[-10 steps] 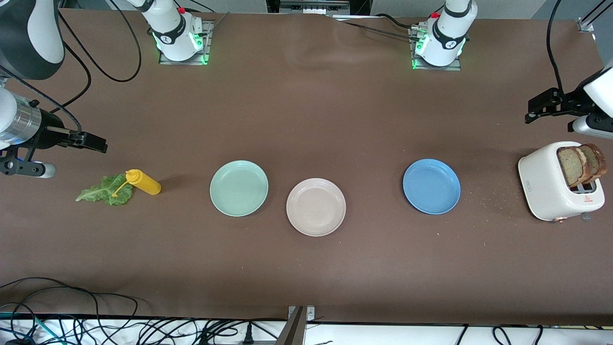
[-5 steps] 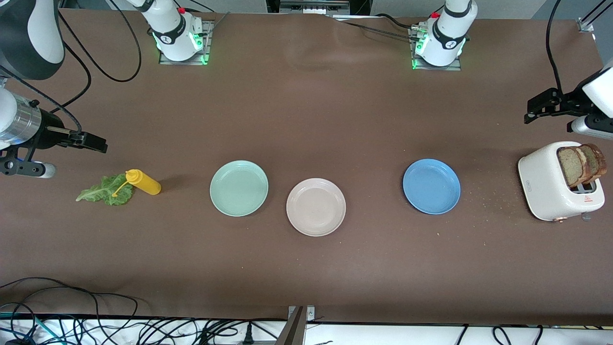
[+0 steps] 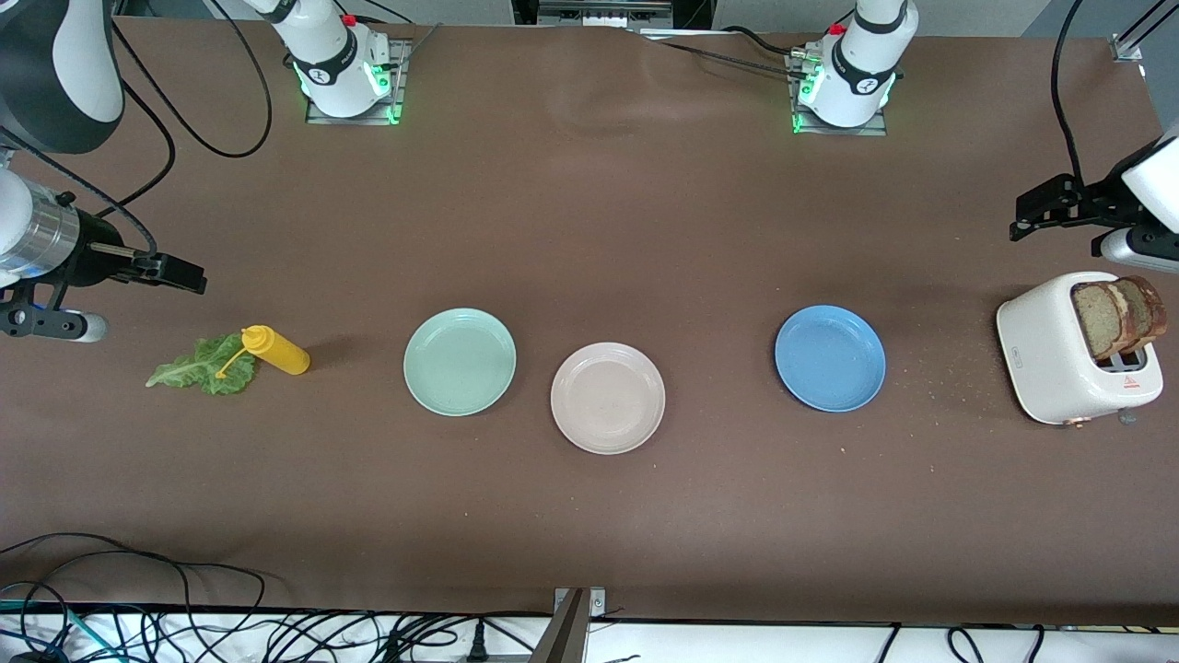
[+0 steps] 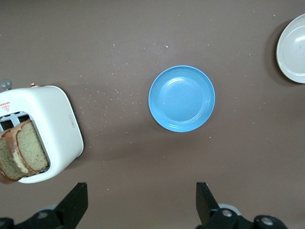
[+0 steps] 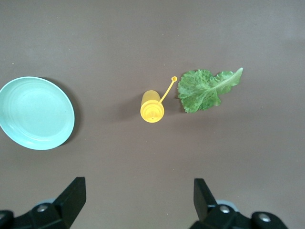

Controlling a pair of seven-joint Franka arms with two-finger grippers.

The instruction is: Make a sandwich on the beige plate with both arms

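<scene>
Beige plate (image 3: 607, 398) is flanked by mint green plate (image 3: 460, 361) and blue plate (image 3: 830, 358). Bread slices (image 3: 1119, 316) are seen in the toaster (image 3: 1059, 354). Left gripper (image 4: 142, 202) and right gripper (image 5: 138, 200) are held wide, empty. Lettuce leaf (image 5: 208, 88) is seen beside the mustard bottle (image 5: 152, 107).

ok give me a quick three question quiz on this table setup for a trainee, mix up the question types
1. True or false: the beige plate already has bread on it.
2. Multiple choice: where are the bread slices? A) on the blue plate B) standing in the white toaster C) beside the lettuce leaf
3. Fill in: the capped end of the yellow squeeze bottle lies by the ____.

Key:
1. False. It is bare, as is the mint green plate.
2. B
3. Lettuce leaf, toward the right arm's end of the table. The right gripper hangs open over that spot; the left gripper hangs open over the table near the toaster.
</scene>
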